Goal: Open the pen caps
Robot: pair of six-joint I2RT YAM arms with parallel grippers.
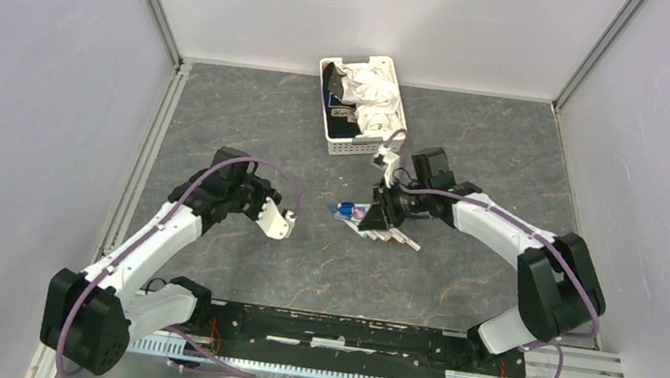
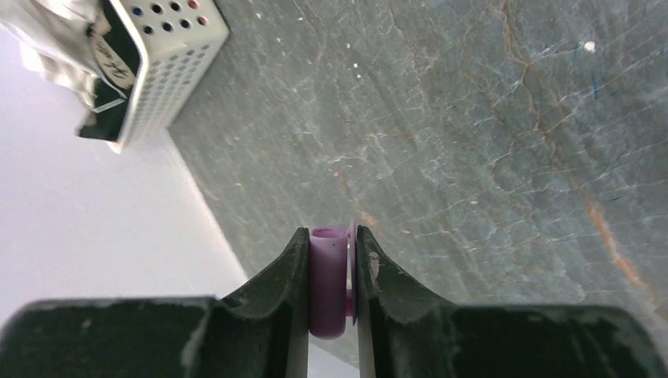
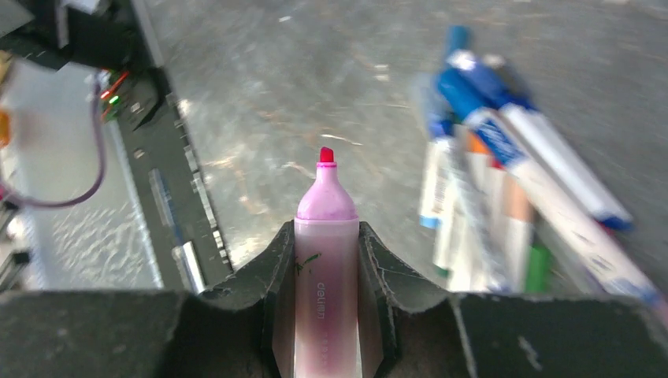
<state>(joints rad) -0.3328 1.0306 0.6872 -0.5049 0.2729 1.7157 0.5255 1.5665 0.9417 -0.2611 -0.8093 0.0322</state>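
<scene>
Pinching a pink cap [image 2: 328, 287] in left jaws, right jaws clamping uncapped pink pen [image 3: 324, 268]

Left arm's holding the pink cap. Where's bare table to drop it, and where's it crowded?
Free: the table strip between the left gripper, shut on the pink cap, and the pen pile; the wide patch between that pile and the base rail; the stretch left of the basket. Crowded: around the pen pile, where the right gripper holds the uncapped highlighter.
</scene>
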